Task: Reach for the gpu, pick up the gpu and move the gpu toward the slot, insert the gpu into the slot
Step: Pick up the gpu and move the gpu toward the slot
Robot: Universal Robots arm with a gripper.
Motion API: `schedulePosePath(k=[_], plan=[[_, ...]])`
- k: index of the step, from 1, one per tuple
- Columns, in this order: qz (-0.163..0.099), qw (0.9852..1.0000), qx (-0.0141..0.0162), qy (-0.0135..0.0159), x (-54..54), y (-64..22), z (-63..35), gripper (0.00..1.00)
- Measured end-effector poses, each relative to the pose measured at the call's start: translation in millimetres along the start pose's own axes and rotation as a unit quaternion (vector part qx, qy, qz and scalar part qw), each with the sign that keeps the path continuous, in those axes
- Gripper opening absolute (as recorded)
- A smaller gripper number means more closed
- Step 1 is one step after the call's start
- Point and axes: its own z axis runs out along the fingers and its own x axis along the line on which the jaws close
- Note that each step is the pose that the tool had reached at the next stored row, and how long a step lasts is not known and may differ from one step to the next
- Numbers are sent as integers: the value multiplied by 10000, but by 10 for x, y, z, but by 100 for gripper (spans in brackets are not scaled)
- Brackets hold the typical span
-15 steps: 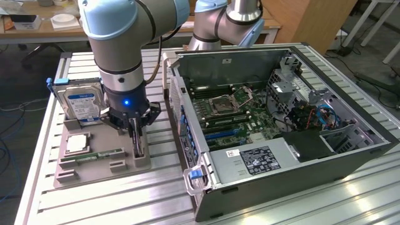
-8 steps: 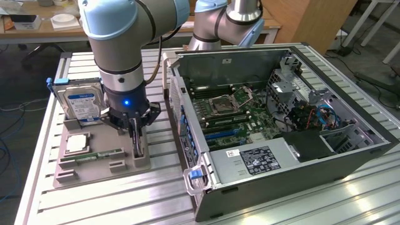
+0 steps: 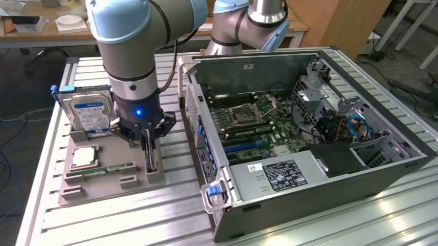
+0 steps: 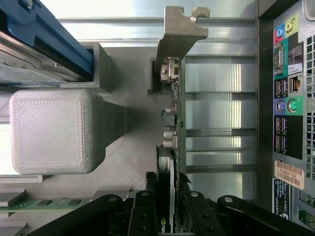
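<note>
The gpu [image 3: 151,163] stands on edge in a holder at the near right of the grey fixture tray [image 3: 110,190]. In the wrist view the gpu [image 4: 171,118] runs away from the camera, thin and black, with its silvery bracket [image 4: 180,29] at the far end. My gripper [image 3: 150,152] reaches straight down onto it. My gripper [image 4: 170,201] has a finger [image 4: 150,196] pressed against each face of the card, shut on it. The card still sits in its holder. The slot [image 3: 241,147], a long blue connector, lies on the green motherboard [image 3: 277,125] inside the open case.
The tray also holds a blue-labelled hard drive [image 3: 90,114], a square CPU [image 3: 83,156] and a green memory stick [image 3: 102,169]. The open computer case [image 3: 321,169] stands to the exterior view's right of the tray, its rear ports [image 4: 290,98] close beside the card. A grey block [image 4: 49,130] rises on the other side.
</note>
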Motion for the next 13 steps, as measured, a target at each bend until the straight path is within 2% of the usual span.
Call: schedulePosePath(k=[4,13], plan=[[0,10000,-1,-1,0,1,-24,27],[1,10000,0,0,-2,8,-174,27]])
